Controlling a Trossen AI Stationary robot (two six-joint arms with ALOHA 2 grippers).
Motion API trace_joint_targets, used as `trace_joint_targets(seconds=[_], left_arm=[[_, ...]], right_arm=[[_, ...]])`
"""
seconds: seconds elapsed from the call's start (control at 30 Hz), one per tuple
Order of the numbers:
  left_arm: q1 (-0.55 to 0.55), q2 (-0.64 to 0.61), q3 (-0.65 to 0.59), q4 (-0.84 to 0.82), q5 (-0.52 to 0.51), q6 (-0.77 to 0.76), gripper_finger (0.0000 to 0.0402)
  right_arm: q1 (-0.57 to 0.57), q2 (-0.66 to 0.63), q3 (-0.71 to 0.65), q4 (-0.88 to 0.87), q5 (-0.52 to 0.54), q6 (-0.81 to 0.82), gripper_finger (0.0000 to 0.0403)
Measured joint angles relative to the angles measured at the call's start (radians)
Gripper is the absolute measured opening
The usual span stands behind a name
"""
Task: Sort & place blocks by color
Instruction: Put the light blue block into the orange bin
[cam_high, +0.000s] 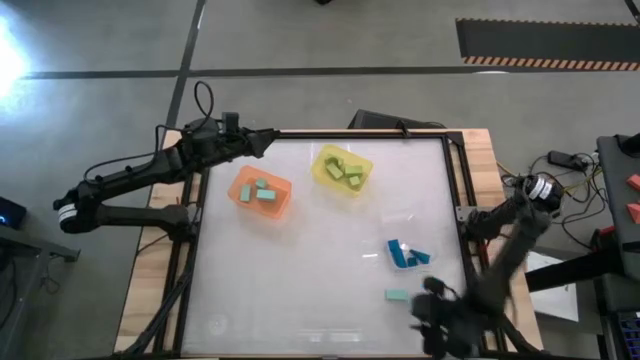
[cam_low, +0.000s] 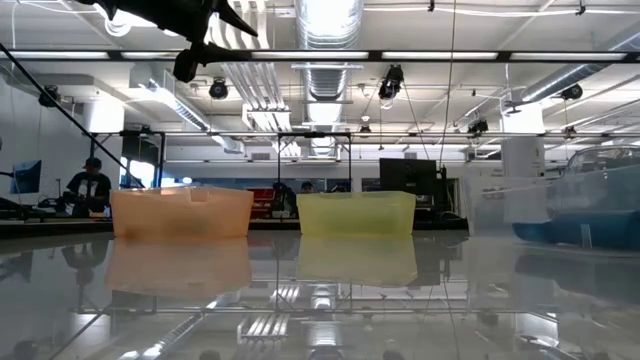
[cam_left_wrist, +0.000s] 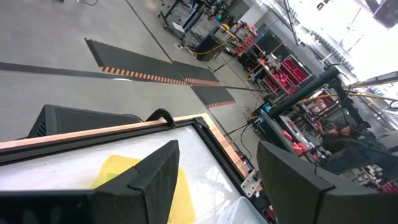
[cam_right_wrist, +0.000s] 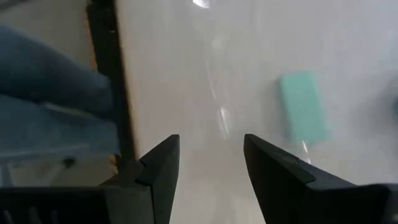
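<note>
A loose mint-teal block lies flat on the table near its near edge; it also shows in the right wrist view. My right gripper hovers just right of it, open, touching nothing. More mint blocks lie in the orange tray, yellow-green blocks in the yellow tray, and blue blocks in the clear tray. My left gripper is open and empty. It waits high over the table's far left corner, above the orange tray.
In the low view the orange tray, the yellow tray and the clear tray stand in a row. A black frame borders the white table top. Bare table lies left of the loose block.
</note>
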Motion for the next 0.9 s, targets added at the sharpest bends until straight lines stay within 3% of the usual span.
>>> trace_joint_targets(seconds=[0.13,0.3,0.5,0.9], left_arm=[[0.000,0.000,0.000,0.000,0.000,0.005,0.0200],[0.000,0.000,0.000,-0.001,0.000,0.023,0.0200],[0.000,0.000,0.000,0.000,0.000,0.023,0.0200],[0.000,0.005,0.000,0.000,0.000,0.029,0.0200]], right_arm=[[0.097,0.071,-0.007,-0.056,0.105,0.160,0.0171],[0.049,0.145,-0.034,-0.094,0.187,0.076,0.0171],[-0.040,0.170,-0.073,-0.037,0.176,0.049,0.0171],[-0.054,0.187,-0.078,-0.017,0.114,0.028,0.0174]])
